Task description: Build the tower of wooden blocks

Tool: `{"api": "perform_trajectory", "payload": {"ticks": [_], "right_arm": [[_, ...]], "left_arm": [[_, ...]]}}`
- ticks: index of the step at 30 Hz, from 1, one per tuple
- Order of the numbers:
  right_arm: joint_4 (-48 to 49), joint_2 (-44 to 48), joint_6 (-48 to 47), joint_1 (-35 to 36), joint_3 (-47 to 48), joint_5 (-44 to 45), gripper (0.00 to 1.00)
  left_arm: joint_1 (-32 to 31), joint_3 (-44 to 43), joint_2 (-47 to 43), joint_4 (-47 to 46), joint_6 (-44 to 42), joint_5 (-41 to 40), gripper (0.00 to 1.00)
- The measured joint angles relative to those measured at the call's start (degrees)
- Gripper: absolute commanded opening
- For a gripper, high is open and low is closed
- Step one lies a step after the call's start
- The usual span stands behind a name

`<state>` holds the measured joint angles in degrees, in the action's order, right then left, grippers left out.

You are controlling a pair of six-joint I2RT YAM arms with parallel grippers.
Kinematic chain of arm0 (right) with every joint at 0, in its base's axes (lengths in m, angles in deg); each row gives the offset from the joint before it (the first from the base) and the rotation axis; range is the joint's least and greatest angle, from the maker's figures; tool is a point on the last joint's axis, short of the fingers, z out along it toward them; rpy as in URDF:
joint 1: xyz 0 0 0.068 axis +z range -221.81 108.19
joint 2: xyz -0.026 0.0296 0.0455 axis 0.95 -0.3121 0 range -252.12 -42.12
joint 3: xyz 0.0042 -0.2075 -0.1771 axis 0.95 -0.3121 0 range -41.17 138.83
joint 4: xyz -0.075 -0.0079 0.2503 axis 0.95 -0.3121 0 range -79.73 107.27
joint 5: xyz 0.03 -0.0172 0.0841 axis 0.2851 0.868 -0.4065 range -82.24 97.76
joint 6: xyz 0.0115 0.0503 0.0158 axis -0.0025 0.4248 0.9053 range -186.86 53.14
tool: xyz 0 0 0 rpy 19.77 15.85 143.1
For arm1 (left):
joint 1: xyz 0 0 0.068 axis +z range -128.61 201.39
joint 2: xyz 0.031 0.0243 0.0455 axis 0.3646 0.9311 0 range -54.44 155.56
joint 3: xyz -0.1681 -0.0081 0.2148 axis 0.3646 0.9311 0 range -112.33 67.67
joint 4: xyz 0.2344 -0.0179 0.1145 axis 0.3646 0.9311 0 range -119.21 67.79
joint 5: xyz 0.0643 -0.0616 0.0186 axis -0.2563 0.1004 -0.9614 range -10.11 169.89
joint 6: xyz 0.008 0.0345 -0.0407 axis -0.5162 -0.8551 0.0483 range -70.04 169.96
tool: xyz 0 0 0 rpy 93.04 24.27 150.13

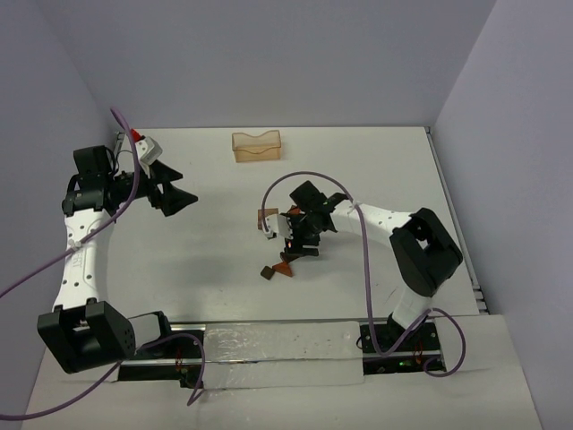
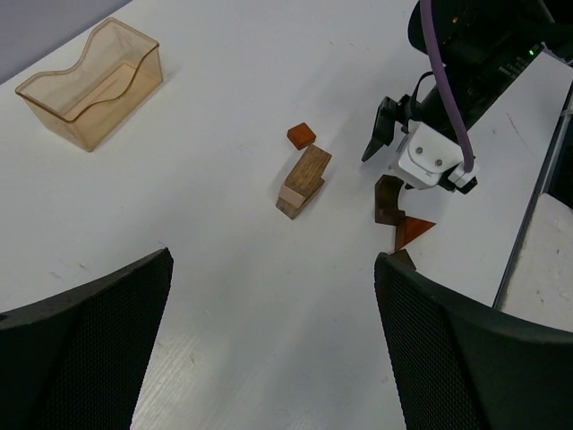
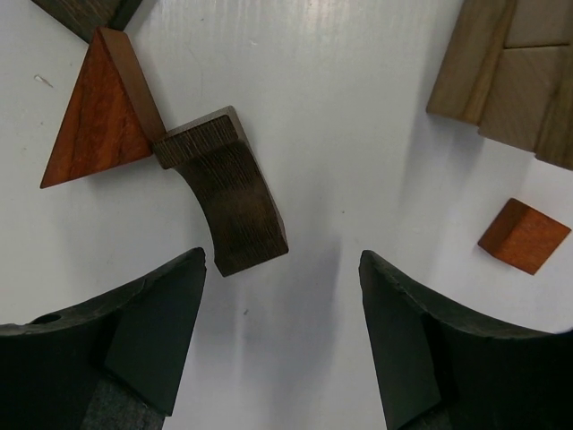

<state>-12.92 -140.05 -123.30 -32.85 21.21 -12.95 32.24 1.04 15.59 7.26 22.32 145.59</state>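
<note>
Though barely begun, blocks (image 1: 267, 271): strewn mid-table in the top view, at 6 o'clock of the tray (image 1: 257, 148); no tower.
Left gripper (image 1: 179, 188): at the table's 9 o'clock, spread wide, empty.
Stack (image 2: 304, 179): from the left wrist, tan pieces piled low; cube (image 2: 301, 135) at its 12 o'clock.
Right gripper (image 3: 282, 296): in its own view, partly spread, grasping nothing.
Dark block (image 3: 228, 202): at 11 o'clock, touching the wedge (image 3: 94, 116); nearly all stacking to do, by the look.

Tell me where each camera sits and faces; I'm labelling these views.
Top external: high behind the robot, looking down on the table; left arm and right arm show.
Left wrist: on the raised left arm, facing the tray and blocks; own jaws, right arm show.
Right wrist: low, straight down on the dark curved block; own jaws show.
Both wrist views share that block.
</note>
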Motion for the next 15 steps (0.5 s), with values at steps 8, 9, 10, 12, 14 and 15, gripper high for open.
{"api": "perform_trajectory", "payload": {"ticks": [8,9,10,12,14,15], "right_arm": [[0.2,-3.7,-3.2,1.1,1.2,1.6,0.66],[0.3,-3.9,-3.5,1.2,1.3,1.8,0.61],[0.3,-4.0,-3.8,1.3,1.3,1.9,0.57],[0.4,-4.2,-4.4,1.6,1.4,2.2,0.52],[0.5,-4.6,-5.0,2.0,1.4,2.6,0.48],[0.5,-4.8,-5.1,2.2,1.4,2.8,0.47]], "left_arm": [[-0.4,0.0,1.0,-0.3,-0.3,-1.5,0.99],[-0.5,0.0,1.0,-0.3,-0.3,-1.8,0.99],[-0.7,0.0,1.0,-0.3,-0.3,-2.0,0.99],[-0.8,0.1,1.0,-0.5,-0.3,-2.2,0.99],[-0.9,0.2,1.0,-0.8,-0.4,-2.5,0.99],[-1.0,0.2,1.0,-0.8,-0.4,-2.6,0.99]]}}
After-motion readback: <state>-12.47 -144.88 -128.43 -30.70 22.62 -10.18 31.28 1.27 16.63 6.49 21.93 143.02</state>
